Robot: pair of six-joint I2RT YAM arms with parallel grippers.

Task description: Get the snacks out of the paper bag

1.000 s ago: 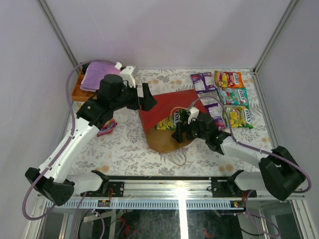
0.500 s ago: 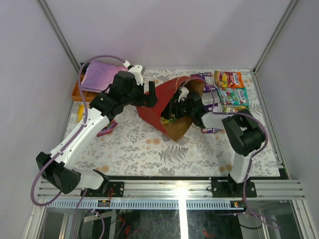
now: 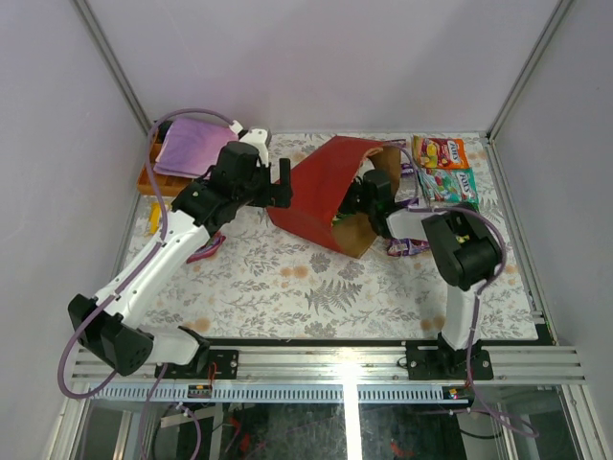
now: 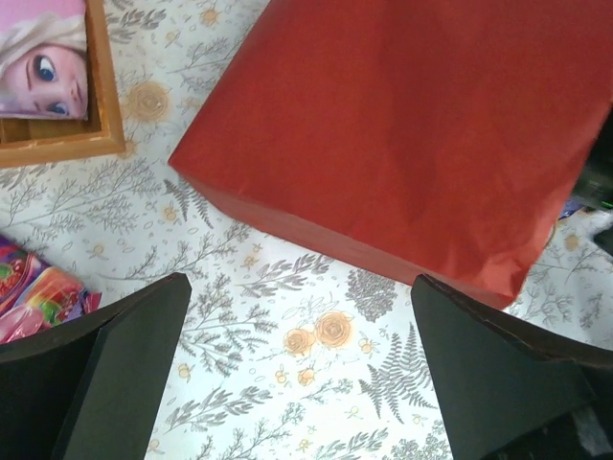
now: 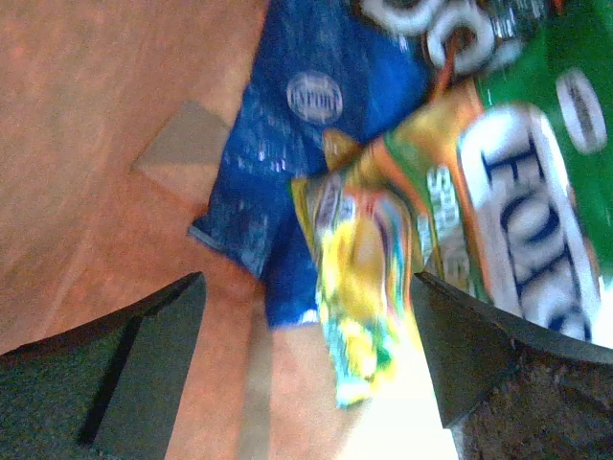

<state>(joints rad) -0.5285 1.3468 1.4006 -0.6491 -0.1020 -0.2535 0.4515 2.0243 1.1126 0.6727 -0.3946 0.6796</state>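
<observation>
The red paper bag lies on its side with its brown mouth facing right; it also fills the top of the left wrist view. My left gripper is open and empty over the tablecloth, just beside the bag's closed end. My right gripper is open inside the bag's mouth. Before it lie a blue Doritos bag, a yellow Fox's pack between the jaws and a green Fox's pack. Nothing is gripped.
An orange pack, a green pack and purple packets lie on the table at the right. Another packet lies left of the bag. The orange tray with the pink-purple cloth stands at the back left.
The bag has swung up and to the right, its mouth now facing right. My right gripper has gone deeper into the mouth. My left gripper stays by the bag's closed end.
</observation>
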